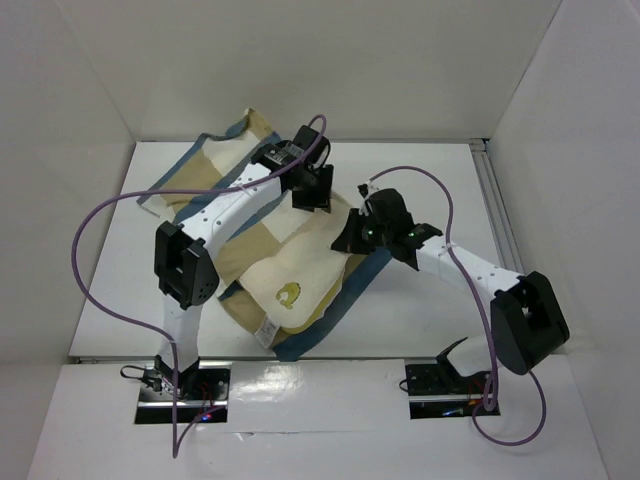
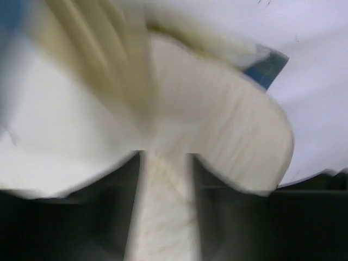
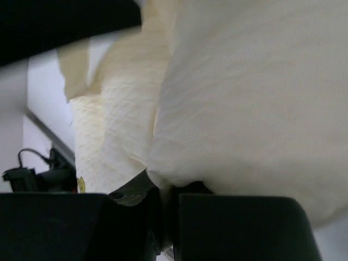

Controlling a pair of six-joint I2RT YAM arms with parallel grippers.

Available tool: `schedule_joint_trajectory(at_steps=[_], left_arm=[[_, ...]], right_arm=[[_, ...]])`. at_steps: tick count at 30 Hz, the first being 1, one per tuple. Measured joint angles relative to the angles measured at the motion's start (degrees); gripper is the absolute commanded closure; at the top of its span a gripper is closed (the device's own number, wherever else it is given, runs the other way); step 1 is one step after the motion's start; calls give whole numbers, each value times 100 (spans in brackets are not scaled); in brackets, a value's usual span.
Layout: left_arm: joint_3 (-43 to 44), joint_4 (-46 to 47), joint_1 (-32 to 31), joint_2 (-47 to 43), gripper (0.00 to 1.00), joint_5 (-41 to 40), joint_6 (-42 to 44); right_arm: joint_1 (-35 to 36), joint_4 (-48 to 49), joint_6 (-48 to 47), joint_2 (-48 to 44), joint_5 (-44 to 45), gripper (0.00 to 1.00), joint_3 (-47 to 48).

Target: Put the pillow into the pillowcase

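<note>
The checked pillowcase (image 1: 225, 155) lies bunched across the table's middle. The cream pillow (image 1: 268, 278), with its yellow emblem (image 1: 288, 294) and white tag (image 1: 265, 334), sticks out of the near end. My left gripper (image 1: 313, 192) is at the far side of the bundle. In the left wrist view its fingers (image 2: 217, 217) stand apart, with a blurred band of cream cloth (image 2: 166, 217) lying between them. My right gripper (image 1: 355, 236) is at the bundle's right edge, shut on a smooth cream fold of the pillowcase (image 3: 244, 109). The crinkled pillow (image 3: 109, 141) lies just to the left of that fold.
White walls enclose the white table (image 1: 420, 180) at the back and both sides. A metal rail (image 1: 496, 210) runs along its right edge. Purple cables (image 1: 95, 215) loop over both arms. The arm bases (image 1: 180, 385) are bolted at the near edge.
</note>
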Motion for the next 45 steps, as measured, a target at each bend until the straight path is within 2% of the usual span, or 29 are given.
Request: schedule_joint_trajectory(at_steps=[1, 2, 3, 4, 5, 8, 10, 14, 18, 21, 23, 29, 33, 34, 35, 37, 38, 39, 41, 42, 45], left_arm=[[42, -50, -22, 66, 21, 15, 26], [42, -162, -57, 83, 11, -35, 46], [42, -284, -103, 57, 0, -131, 66], [39, -387, -129, -11, 0, -229, 76], [-2, -439, -140, -118, 2, -323, 90], [-697, -450, 35, -931, 12, -544, -11], [-1552, -398, 516, -1845, 17, -691, -212], [-3545, -203, 1530, -3637, 17, -994, -850], [-5506, 109, 1521, -4809, 16, -833, -1670], [-6830, 483, 1475, -5176, 16, -669, -2184], [-7390, 717, 1475, -5337, 16, -592, -2465], [-8332, 1626, 1453, -5810, 16, -402, -2896], [-8688, 2286, 1443, -5665, 27, -337, -2946], [-8754, 2448, 1432, -5574, 41, -319, -2977], [-8817, 2592, 1414, -5471, 49, -308, -3029], [-8918, 2787, 1401, -5329, 71, -286, -3058], [-8944, 2835, 1397, -5285, 100, -264, -3045], [-8953, 2874, 1394, -5252, 100, -254, -3082], [-8955, 2964, 1392, -5243, 100, -199, -3023], [-8950, 3008, 1373, -5268, 100, -168, -3016], [-8859, 3036, 1263, -5477, 100, -50, -2977]], right_arm=[[-114, -26, 0, 28, 17, 56, -39], [-219, -72, 15, 52, 52, 38, -48], [-317, -96, -4, 59, 92, 25, -42], [-407, -160, -72, 57, 136, 13, -13], [-450, -247, -114, 52, 168, 10, 33], [-442, -634, -341, -15, 267, 7, 256], [-426, -905, -485, -186, 374, 6, 356], [-127, -1438, -811, -446, 824, 4, 809], [774, -1823, -1123, -192, 1460, 2, 1652], [1499, -1923, -1360, 330, 1943, 2, 2306], [1845, -1980, -1508, 710, 2111, 1, 2603], [2461, -2203, -1919, 1864, 2280, 1, 3101], [2621, -2385, -2090, 2374, 2273, 1, 3187], [2656, -2404, -2116, 2494, 2286, 1, 3233], [2680, -2413, -2144, 2618, 2310, 1, 3279], [2730, -2409, -2197, 2820, 2369, 6, 3331], [2750, -2411, -2229, 2905, 2387, 14, 3348], [2765, -2400, -2249, 2977, 2402, 49, 3370], [2769, -2391, -2308, 3099, 2435, 91, 3425], [2745, -2426, -2275, 3185, 2459, 100, 3530], [2601, -2706, -2188, 3447, 2393, 100, 4109]])
